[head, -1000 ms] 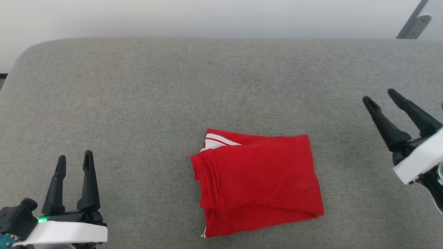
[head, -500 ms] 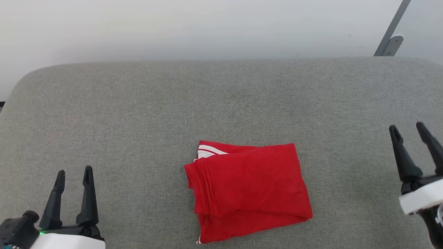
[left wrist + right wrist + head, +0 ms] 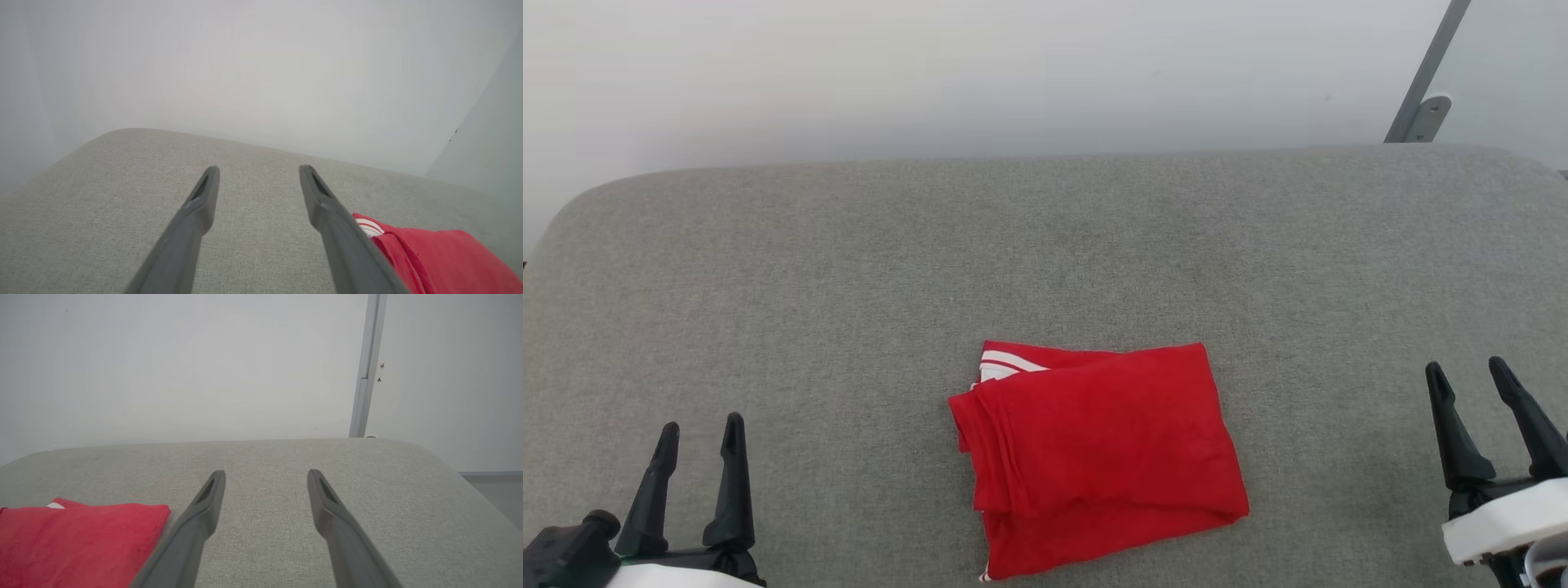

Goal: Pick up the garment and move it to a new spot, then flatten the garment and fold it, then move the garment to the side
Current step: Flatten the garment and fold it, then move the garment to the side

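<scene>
Here, a likely soft, light folded T-shirt [image 3: 1094, 457], best pinched at an edge, lies between left gripper [image 3: 702, 421] and right gripper [image 3: 1464, 364], fingers [image 3: 731, 482] spread, empty.

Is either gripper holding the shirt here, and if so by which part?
Nothing is held. Both the left gripper and right gripper are open, apart from the folded garment.

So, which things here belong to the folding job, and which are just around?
Job: red garment, folded; left gripper, open; right gripper, open.
Just around: grey table top under the garment; metal post; white wall.
</scene>
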Motion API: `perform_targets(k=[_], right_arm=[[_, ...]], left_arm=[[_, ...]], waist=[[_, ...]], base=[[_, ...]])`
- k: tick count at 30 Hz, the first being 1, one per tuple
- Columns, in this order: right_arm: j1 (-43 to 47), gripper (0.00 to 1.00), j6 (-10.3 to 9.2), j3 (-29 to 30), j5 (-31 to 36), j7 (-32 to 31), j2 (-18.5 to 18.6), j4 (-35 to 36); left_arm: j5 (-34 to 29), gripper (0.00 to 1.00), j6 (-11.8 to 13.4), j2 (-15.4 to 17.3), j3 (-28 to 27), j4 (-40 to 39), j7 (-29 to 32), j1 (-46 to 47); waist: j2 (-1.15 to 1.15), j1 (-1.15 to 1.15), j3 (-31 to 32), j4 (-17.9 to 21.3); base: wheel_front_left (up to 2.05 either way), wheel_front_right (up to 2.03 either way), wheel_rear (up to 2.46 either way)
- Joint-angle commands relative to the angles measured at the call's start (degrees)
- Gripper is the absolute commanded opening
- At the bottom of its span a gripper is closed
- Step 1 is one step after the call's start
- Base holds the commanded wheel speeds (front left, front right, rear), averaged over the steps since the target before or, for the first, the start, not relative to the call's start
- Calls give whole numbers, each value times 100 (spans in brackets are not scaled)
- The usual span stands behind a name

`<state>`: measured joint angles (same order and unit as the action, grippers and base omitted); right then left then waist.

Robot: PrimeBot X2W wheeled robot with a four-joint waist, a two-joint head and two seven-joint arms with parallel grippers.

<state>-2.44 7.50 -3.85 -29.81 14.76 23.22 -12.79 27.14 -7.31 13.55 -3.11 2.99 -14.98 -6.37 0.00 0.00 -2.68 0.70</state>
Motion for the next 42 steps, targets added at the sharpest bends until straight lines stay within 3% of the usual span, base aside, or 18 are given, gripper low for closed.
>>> perform_targets(k=[1, 16, 42], right_arm=[[84, 100, -2, 46, 67, 38, -53, -2], [393, 100, -2, 441, 545, 42, -480, 302], [365, 100, -2, 287, 634, 43, -505, 320]], left_arm=[[-76, 100, -22, 26, 15, 11, -25, -2], [-182, 100, -22, -10, -23, 54, -26, 128], [-358, 100, -21, 17, 28, 41, -26, 174]], waist=[[0, 0, -3, 12], [0, 0, -40, 73], [0, 0, -112, -54]], base=[[0, 0, 0], [0, 0, 0], [0, 0, 0]])
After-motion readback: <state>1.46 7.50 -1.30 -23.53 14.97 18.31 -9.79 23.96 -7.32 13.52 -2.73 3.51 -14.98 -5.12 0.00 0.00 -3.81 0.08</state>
